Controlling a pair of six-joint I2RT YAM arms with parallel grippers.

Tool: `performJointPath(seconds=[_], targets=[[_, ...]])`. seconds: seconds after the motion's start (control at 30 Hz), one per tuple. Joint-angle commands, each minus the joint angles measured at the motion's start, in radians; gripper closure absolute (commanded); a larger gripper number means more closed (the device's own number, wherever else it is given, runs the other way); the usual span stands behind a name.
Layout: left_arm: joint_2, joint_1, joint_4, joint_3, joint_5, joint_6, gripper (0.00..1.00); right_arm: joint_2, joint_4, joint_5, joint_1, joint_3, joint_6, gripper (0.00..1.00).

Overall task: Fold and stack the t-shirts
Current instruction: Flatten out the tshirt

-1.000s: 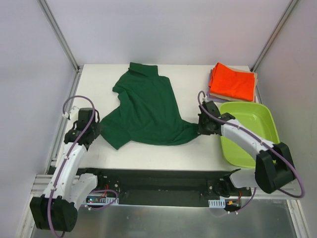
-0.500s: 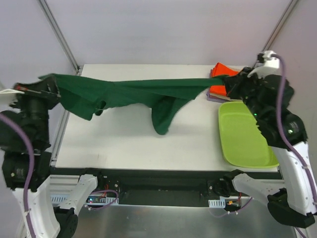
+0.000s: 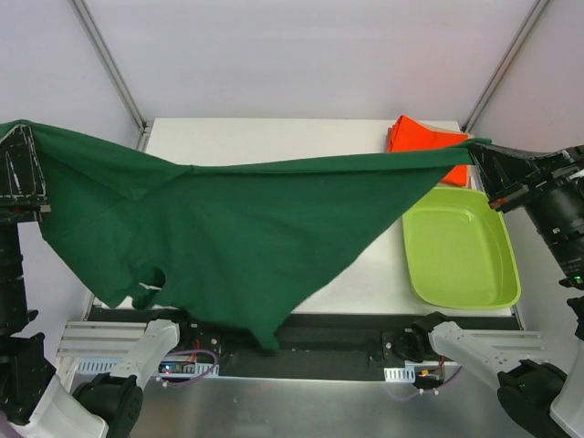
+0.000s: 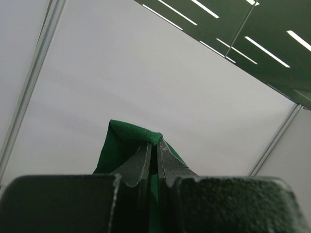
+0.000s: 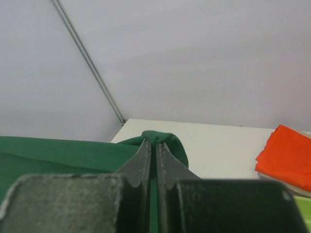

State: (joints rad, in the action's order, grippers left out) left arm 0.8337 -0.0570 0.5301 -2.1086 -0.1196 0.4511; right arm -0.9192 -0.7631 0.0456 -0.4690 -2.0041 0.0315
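Observation:
The dark green t-shirt (image 3: 228,228) hangs spread wide in the air above the table, stretched between both arms. My left gripper (image 3: 20,137) is raised at the far left, shut on one corner of the green cloth (image 4: 131,138). My right gripper (image 3: 474,151) is raised at the right, shut on the other corner (image 5: 160,138). The shirt's lower edge sags down past the table's near edge. The folded bright orange shirt (image 3: 422,139) lies at the back right and also shows in the right wrist view (image 5: 286,155). The beige and lavender shirts are hidden.
The lime-green plastic bin (image 3: 461,251) stands on the right side of the white table (image 3: 274,137). Metal frame posts (image 3: 109,64) rise at the back corners. The hanging shirt hides most of the table's left and middle.
Both arms have lifted from table level and pulled apart, raising the green shirt off the table. It went from a crumpled heap to a wide hanging sheet.

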Motion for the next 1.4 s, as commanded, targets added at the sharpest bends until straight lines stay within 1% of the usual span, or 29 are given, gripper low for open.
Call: performJointPath(seconds=[0.0, 0.07, 0.13, 0.23, 0.3, 0.37, 0.47, 0.53, 0.57, 0.6, 0.63, 0.67, 0.7, 0.73, 0.77, 0.8, 0.83, 0.87, 0.9, 0.97, 1.0, 1.03, 1.07, 1.13, 1.17, 1.23, 1.27, 1.37], targets=[[0.097, 0.013, -0.079, 0.013, -0.021, -0.055, 1.0, -0.032, -0.005, 0.083, 0.006, 0.011, -0.024, 0.99], [0.158, 0.013, -0.082, 0.018, -0.044, -0.072, 1.0, -0.076, 0.005, 0.126, 0.006, 0.019, -0.051, 1.0], [0.229, 0.013, -0.085, 0.028, -0.077, -0.084, 1.0, -0.137, 0.011, 0.227, 0.004, 0.022, -0.061, 1.0], [0.365, 0.013, -0.102, 0.035, -0.123, -0.118, 1.0, -0.262, 0.024, 0.359, 0.009, 0.025, -0.088, 1.0], [0.47, 0.011, -0.117, 0.039, -0.146, -0.147, 1.0, -0.358, 0.025, 0.395, 0.036, 0.033, -0.088, 1.0], [0.603, 0.013, -0.134, 0.045, -0.155, -0.178, 1.0, -0.456, 0.027, 0.352, 0.094, 0.057, -0.05, 0.99], [0.816, 0.013, -0.166, 0.036, -0.129, -0.238, 1.0, -0.622, 0.063, 0.228, 0.182, 0.109, 0.024, 1.0], [0.977, 0.013, -0.167, 0.001, -0.106, -0.255, 1.0, -0.775, 0.137, 0.176, 0.216, 0.142, 0.054, 1.0], [1.066, 0.013, -0.168, -0.036, -0.083, -0.27, 0.99, -0.843, 0.152, 0.156, 0.225, 0.131, 0.059, 1.0], [1.155, 0.013, -0.168, -0.062, -0.065, -0.284, 0.93, -0.927, 0.147, 0.157, 0.23, 0.108, 0.068, 0.95], [1.227, 0.013, -0.154, -0.098, -0.054, -0.287, 0.93, -1.001, 0.122, 0.16, 0.233, 0.037, 0.076, 0.9], [1.295, 0.013, -0.13, -0.135, -0.055, -0.261, 0.83, -1.08, 0.101, 0.152, 0.233, -0.028, 0.074, 0.82], [1.338, 0.013, -0.111, -0.152, -0.048, -0.247, 0.63, -1.156, 0.073, 0.139, 0.234, -0.091, 0.076, 0.72], [1.367, 0.011, -0.11, -0.154, -0.029, -0.235, 0.4, -1.209, 0.05, 0.129, 0.234, -0.164, 0.079, 0.63], [1.386, 0.013, -0.11, -0.152, -0.014, -0.226, 0.25, -1.259, 0.021, 0.113, 0.234, -0.235, 0.073, 0.51], [1.394, 0.013, -0.11, -0.154, -0.008, -0.221, 0.14, -1.291, -0.002, 0.103, 0.234, -0.283, 0.073, 0.45], [1.398, 0.013, -0.11, -0.156, -0.012, -0.218, 0.06, -1.306, -0.008, 0.094, 0.233, -0.31, 0.07, 0.41], [1.392, 0.013, -0.11, -0.153, -0.017, -0.218, 0.01, -1.305, 0.002, 0.077, 0.233, -0.312, 0.062, 0.36], [1.386, 0.013, -0.11, -0.145, -0.017, -0.219, 0.01, -1.291, 0.019, 0.06, 0.231, -0.292, 0.059, 0.28], [1.354, 0.013, -0.111, -0.117, -0.008, -0.215, 0.01, -1.239, 0.071, 0.021, 0.225, -0.216, 0.042, 0.18], [1.332, 0.013, -0.111, -0.093, -0.008, -0.209, 0.01, -1.206, 0.09, 0.001, 0.221, -0.165, 0.036, 0.11], [1.297, 0.013, -0.11, -0.067, -0.012, -0.203, 0.01, -1.175, 0.105, -0.012, 0.216, -0.122, 0.031, 0.01], [1.268, 0.013, -0.11, -0.03, -0.02, -0.193, 0.01, -1.138, 0.108, -0.024, 0.208, -0.073, 0.024, 0.03], [1.19, 0.013, -0.108, 0.066, -0.023, -0.171, 0.01, -1.049, 0.111, -0.035, 0.188, 0.022, 0.001, 0.04], [1.141, 0.013, -0.107, 0.146, -0.022, -0.157, 0.01, -1.012, 0.116, -0.071, 0.173, 0.077, -0.013, 0.04], [1.044, 0.013, -0.107, 0.278, -0.018, -0.128, 0.01, -0.934, 0.12, -0.069, 0.139, 0.189, -0.024, 0.04], [0.992, 0.013, -0.105, 0.342, -0.005, -0.115, 0.01, -0.894, 0.126, -0.067, 0.123, 0.249, -0.051, 0.04], [0.853, 0.013, -0.105, 0.56, 0.076, -0.068, 0.01, -0.798, 0.146, -0.078, 0.069, 0.443, -0.051, 0.04]])
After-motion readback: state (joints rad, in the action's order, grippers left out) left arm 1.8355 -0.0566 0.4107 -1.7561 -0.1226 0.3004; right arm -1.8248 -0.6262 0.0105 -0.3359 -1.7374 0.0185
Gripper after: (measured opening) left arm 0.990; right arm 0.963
